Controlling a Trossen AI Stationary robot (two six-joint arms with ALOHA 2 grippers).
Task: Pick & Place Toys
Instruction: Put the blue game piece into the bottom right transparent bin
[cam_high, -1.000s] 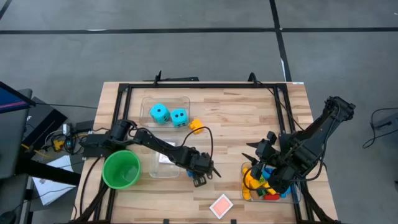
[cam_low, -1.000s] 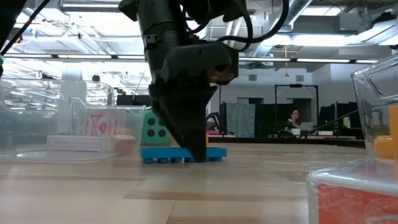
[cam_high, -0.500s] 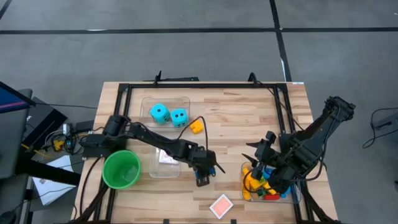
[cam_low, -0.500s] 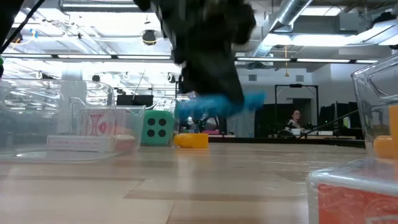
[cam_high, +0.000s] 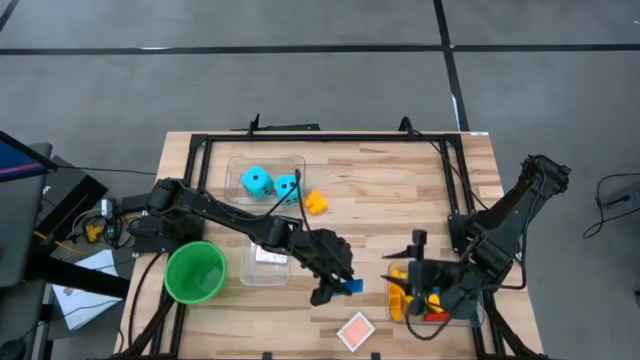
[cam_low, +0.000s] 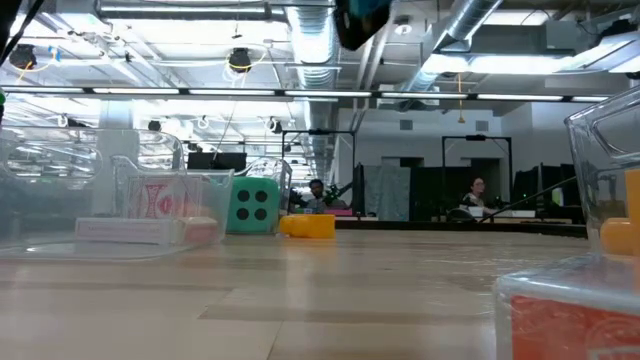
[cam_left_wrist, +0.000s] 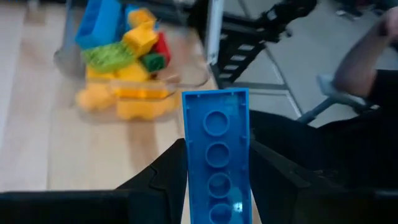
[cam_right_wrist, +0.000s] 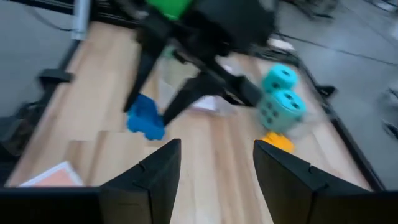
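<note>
My left gripper (cam_high: 338, 287) hangs above the table's middle, near its front, shut on a long blue brick (cam_left_wrist: 217, 155) with one row of round tubes in its hollow underside. Only its lower end (cam_low: 360, 15) shows in the low view, at the top edge. My right gripper (cam_right_wrist: 217, 186) stands open and empty above the clear bin of coloured bricks (cam_high: 432, 303) at the right. Two cyan dice (cam_high: 271, 184) sit in a clear bin at the back. A yellow brick (cam_high: 316, 204) and a red-and-white card (cam_high: 355, 330) lie on the wood. My left gripper pinches the blue brick by its two long sides (cam_left_wrist: 189, 186), one finger on each. The brick runs along the fingers and sticks out past their tips, underside facing the wrist. The fingers slant down toward the table's right. The brick hangs clear of the table.
A green cup (cam_high: 195, 272) stands at the near left. Beside it is a clear bin (cam_high: 265, 262) holding cards. A black frame (cam_high: 330, 140) runs round the table top. Bare wood lies between my left gripper and the brick bin.
My left gripper has lifted the blue brick off the table, high above it, and gone a little toward the right edge. It has tipped from pointing steeply down to slanting. My right gripper has rolled its wrist and shifted slightly toward the near edge, staying open.
</note>
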